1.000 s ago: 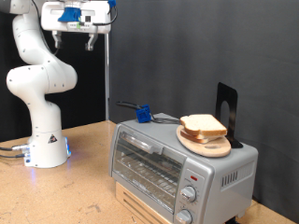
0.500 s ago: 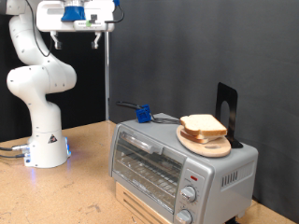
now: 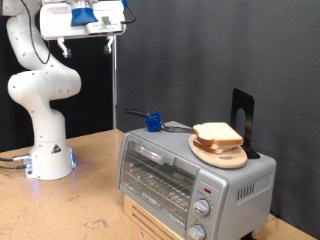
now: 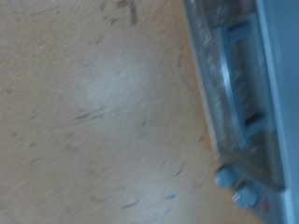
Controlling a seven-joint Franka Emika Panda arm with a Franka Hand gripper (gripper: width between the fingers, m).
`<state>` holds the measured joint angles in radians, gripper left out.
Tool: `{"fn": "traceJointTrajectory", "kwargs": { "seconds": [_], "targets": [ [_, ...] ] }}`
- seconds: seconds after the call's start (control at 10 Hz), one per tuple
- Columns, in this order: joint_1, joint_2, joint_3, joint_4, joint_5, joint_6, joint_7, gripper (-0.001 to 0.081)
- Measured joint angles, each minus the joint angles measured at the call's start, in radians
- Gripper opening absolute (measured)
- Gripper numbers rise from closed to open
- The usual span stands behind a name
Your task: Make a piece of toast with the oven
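The silver-grey oven [image 3: 170, 172] stands on the wooden table at the exterior view's lower right, its glass door closed. On its top rests a round wooden plate [image 3: 222, 157] carrying stacked pale bread slices; the upper one is untoasted. My gripper [image 3: 85, 40] hangs high at the exterior view's top left, far from the oven, open with nothing between its fingers. The wrist view shows no fingers, only blurred tabletop and the oven [image 4: 238, 93] with its two knobs [image 4: 234, 185] along one edge.
The arm's white base [image 3: 45, 150] stands at the exterior view's left. A thin vertical pole [image 3: 114, 85] rises behind. A small blue object [image 3: 152, 122] with a cable and a black stand [image 3: 243, 118] sit on the oven top. A wooden box [image 3: 150, 220] supports the oven.
The gripper has shifted a little to the exterior view's right. The oven, plate and bread have not moved.
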<state>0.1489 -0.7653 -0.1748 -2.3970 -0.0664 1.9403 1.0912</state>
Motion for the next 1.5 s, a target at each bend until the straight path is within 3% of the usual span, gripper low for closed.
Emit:
{"fn": "traceJointTrajectory", "kwargs": {
  "seconds": [0.2,0.4,0.5,0.7,0.8,1.1,1.5],
  "targets": [
    [0.069,0.052,-0.075,0.065,0.059,-0.051,-0.218,0.0808],
    [0.122,0.141,-0.122,0.116,0.084,-0.046,-0.345,0.0808],
    [0.12,0.137,-0.122,0.113,0.084,-0.048,-0.333,0.0808],
    [0.135,0.134,-0.152,0.127,0.165,-0.178,-0.399,0.0808],
    [0.142,0.141,-0.168,0.139,0.21,-0.203,-0.406,0.0808],
    [0.142,0.218,-0.168,0.173,0.26,-0.151,-0.349,0.0808],
    [0.156,0.344,-0.165,0.211,0.267,-0.107,-0.374,0.0808]
  ]
}}
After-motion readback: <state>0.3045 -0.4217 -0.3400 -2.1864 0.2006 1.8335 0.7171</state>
